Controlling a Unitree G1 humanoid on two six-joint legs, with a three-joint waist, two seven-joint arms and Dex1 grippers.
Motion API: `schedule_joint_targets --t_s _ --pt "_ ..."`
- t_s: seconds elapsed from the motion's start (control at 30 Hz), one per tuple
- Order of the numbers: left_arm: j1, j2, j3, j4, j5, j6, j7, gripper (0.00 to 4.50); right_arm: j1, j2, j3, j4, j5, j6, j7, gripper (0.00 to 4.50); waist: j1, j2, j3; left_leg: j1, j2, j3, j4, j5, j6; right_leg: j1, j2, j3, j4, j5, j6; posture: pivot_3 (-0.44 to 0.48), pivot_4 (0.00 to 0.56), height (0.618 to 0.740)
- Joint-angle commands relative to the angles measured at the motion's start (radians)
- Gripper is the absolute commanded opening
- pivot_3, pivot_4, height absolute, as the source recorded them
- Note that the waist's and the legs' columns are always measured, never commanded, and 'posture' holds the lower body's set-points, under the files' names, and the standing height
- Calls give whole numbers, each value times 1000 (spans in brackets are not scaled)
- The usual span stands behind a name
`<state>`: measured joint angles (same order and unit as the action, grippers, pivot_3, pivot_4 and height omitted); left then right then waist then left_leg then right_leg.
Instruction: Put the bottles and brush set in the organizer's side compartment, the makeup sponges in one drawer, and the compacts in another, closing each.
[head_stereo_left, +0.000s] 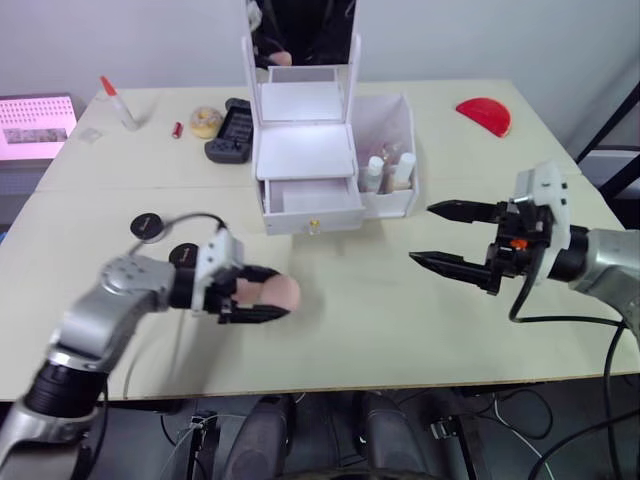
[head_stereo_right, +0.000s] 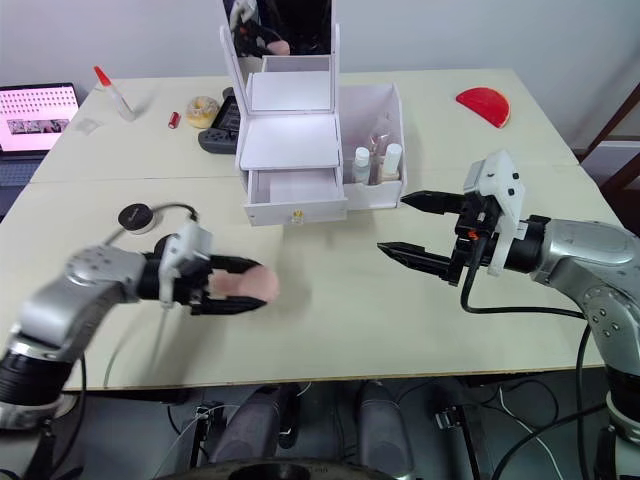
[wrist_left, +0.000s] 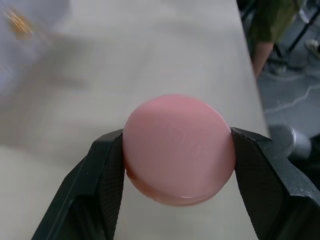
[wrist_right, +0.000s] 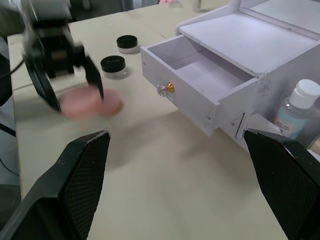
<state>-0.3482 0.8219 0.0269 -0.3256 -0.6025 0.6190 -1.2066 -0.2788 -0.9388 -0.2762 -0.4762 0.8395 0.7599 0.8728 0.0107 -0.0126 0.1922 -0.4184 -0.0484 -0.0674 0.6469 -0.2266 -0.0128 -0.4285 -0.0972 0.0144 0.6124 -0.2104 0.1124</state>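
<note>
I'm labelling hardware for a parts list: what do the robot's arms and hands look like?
Both arms are silver-grey metal with rounded joints. Each hand has two black pointed fingers with textured inner pads, under a white housing. The right hand shows a small orange spot, and the left hand does not. Black cables loop from each wrist.

No legible text, label, brand or number anywhere; pink laptop screen (head_stereo_right: 38, 108) at far left carries rows of marks too small to make out
</note>
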Motion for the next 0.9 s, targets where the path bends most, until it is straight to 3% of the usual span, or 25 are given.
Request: schedule_joint_targets --t_s 0.03,0.2,0.33,0.5,0.9 --pt "-95 25 89 -3 -104 86 25 2623 -21 9 -5 -14 12 -4 -6 4500 3 0 0 0 0 0 0 0 0 0 0 0 0 0 0 0 150 737" --pt "-339 -26 57 173 -52 81 96 2623 -41 30 21 -10 6 -8 -13 4500 3 -1 1 0 -1 2 2 0 0 2 0 -2 0 0 0 0 150 737" --pt "-496 -105 -44 369 81 -3 123 2623 -51 40 37 -13 2 -10 -23 4500 1 -1 1 0 -2 3 1 0 0 2 0 -1 0 2 4 0 150 737" --pt "-573 -169 -109 543 162 -83 77 2623 -39 52 28 -37 9 -7 -45 4500 -5 -2 1 0 -4 3 0 0 0 1 0 -1 1 2 4 0 150 737" --pt "-582 -207 -135 637 235 -124 5 2623 2 56 3 -76 31 -1 -95 4500 0 -2 1 0 -2 3 1 0 0 1 0 0 1 2 4 0 150 737"
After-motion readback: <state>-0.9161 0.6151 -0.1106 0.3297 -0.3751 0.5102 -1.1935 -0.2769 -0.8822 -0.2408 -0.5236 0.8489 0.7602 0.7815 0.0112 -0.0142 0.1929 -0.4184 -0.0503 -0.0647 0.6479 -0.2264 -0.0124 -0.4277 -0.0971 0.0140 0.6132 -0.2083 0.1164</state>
